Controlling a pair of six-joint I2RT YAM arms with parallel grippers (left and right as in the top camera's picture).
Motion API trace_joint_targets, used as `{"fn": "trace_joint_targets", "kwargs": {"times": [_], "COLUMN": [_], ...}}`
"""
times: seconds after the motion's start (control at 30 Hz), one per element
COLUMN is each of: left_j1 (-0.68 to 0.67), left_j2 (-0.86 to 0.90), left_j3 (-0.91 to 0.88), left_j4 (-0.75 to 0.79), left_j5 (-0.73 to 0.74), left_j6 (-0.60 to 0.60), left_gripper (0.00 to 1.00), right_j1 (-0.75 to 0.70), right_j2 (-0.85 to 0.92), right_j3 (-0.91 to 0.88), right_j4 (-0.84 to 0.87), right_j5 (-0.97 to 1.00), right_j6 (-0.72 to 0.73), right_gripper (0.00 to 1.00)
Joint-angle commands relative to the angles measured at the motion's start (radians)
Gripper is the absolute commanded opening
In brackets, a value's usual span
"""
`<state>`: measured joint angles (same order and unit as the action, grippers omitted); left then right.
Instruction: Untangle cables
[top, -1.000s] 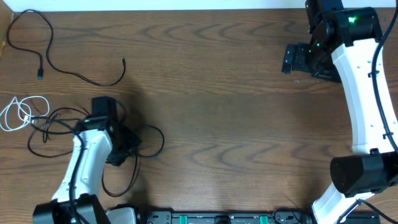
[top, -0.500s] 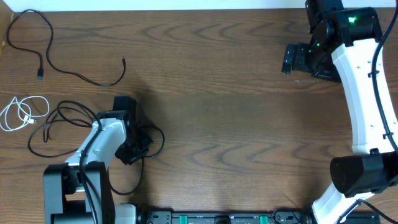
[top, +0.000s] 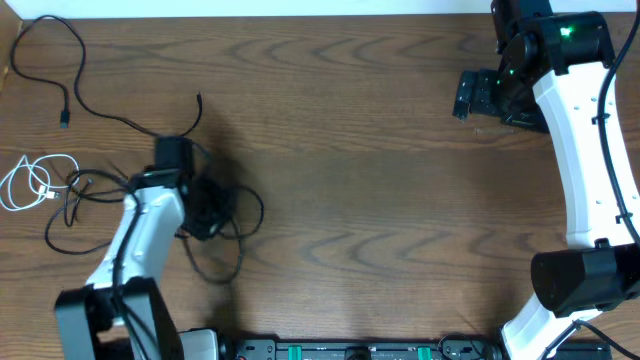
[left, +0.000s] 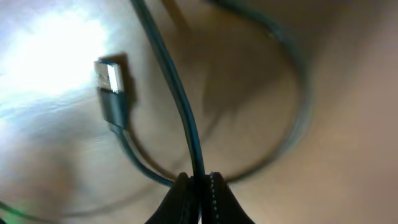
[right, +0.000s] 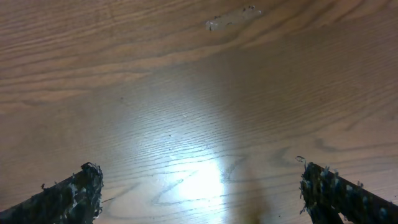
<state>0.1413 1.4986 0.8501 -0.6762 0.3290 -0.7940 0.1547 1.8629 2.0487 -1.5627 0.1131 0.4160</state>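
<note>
Swung leftward since half a second ago: the left arm, and the black loops around it have been dragged into a new shape, one now trailing toward the front edge. Right arm unchanged.

Wrist view, left gripper (left: 199, 182): jaws closed tight on a black cable (left: 186, 106), which runs up and away from the tips. One plug (left: 112, 87) lies just beside that cable, its cord curving in under the tips. Cannot tell whether it is the same cable.

Front-left of the table (top: 360, 200): the tangle (top: 240, 235), black loops crossing one another around the left wrist. Number of cords in it not readable.

Left edge: white cable (top: 30, 178), a small coil just beside the tangle's outermost loop. Touching or not, cannot tell.

Far-left corner: lone black cable (top: 110, 117), laid out by itself, apart from the coil and the tangle.

Far right: right gripper (right: 199, 186), fingers spread wide, nothing between them, bare wood below.

Judgement: one black cable is separated and the white one nearly so. The main tangle is what remains, so roughly early to mid task.
</note>
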Motion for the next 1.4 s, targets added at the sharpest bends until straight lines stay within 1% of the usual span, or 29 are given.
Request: {"fn": "trace_joint_targets", "kwargs": {"times": [0.0, 0.1, 0.17, 0.3, 0.33, 0.4, 0.47, 0.57, 0.63, 0.7, 0.77, 0.83, 1.0, 1.07, 1.1, 1.23, 1.3, 1.37], "left_j1": [0.058, 0.100, 0.114, 0.116, 0.116, 0.116, 0.116, 0.116, 0.116, 0.116, 0.116, 0.116, 0.116, 0.116, 0.116, 0.116, 0.116, 0.116], "left_j2": [-0.032, -0.034, -0.034, -0.033, -0.033, -0.033, -0.033, -0.033, -0.037, -0.043, -0.047, -0.047, -0.044, -0.033, -0.025, 0.029, 0.064, 0.108], "left_j3": [0.021, 0.021, 0.021, 0.020, 0.020, 0.020, 0.020, 0.020, 0.024, 0.045, 0.087, 0.136, 0.179, 0.179, 0.179, 0.179, 0.179, 0.180], "left_j4": [0.082, 0.211, 0.272, 0.281, 0.281, 0.281, 0.278, 0.270, 0.271, 0.272, 0.273, 0.274, 0.305, 0.313, 0.318, 0.354, 0.386, 0.415], "left_j5": [0.248, 0.383, 0.440, 0.428, 0.414, 0.359, 0.269, 0.139, 0.100, 0.095, 0.093, 0.051, -0.221, -0.328, -0.363, -0.430, -0.432, -0.432], "left_j6": [-0.111, -0.142, -0.143, -0.134, -0.122, -0.090, -0.048, 0.005, 0.049, 0.096, 0.154, 0.212, 0.205, 0.173, 0.164, 0.181, 0.237, 0.324], "left_gripper": [0.08, 0.08, 0.08, 0.08, 0.13, 0.29, 0.42, 0.55, 0.56, 0.57, 0.61, 0.64, 0.66, 0.70, 0.70, 0.70, 0.70, 0.70], "right_j1": [-0.003, -0.003, -0.003, -0.003, -0.003, -0.002, -0.003, -0.003, -0.003, -0.003, -0.003, -0.003, -0.003, -0.003, -0.003, -0.003, -0.003, -0.003], "right_j2": [-0.006, -0.006, -0.006, -0.006, -0.006, -0.006, -0.006, -0.006, -0.006, -0.006, -0.006, -0.006, -0.006, -0.006, -0.006, -0.006, -0.006, -0.006], "right_j3": [0.016, 0.016, 0.016, 0.016, 0.016, 0.016, 0.016, 0.016, 0.016, 0.016, 0.016, 0.016, 0.016, 0.016, 0.016, 0.016, 0.016, 0.016], "right_j4": [-0.001, -0.001, -0.001, -0.001, -0.001, -0.001, -0.001, -0.001, -0.001, -0.001, -0.001, -0.001, -0.001, -0.001, -0.001, -0.001, -0.001, -0.001], "right_j5": [0.015, 0.015, 0.015, 0.015, 0.015, 0.015, 0.015, 0.015, 0.015, 0.015, 0.015, 0.015, 0.015, 0.015, 0.015, 0.015, 0.015, 0.015], "right_j6": [-0.006, -0.006, -0.006, -0.006, -0.006, -0.006, -0.006, -0.006, -0.006, -0.006, -0.006, -0.006, -0.006, -0.006, -0.006, -0.006, -0.006, -0.006], "right_gripper": [0.99, 0.99, 0.99, 0.99, 0.99, 0.99, 0.99, 0.99, 0.99, 0.99, 0.99, 0.99, 0.99, 0.99, 0.99, 0.99, 0.99, 0.99]}}
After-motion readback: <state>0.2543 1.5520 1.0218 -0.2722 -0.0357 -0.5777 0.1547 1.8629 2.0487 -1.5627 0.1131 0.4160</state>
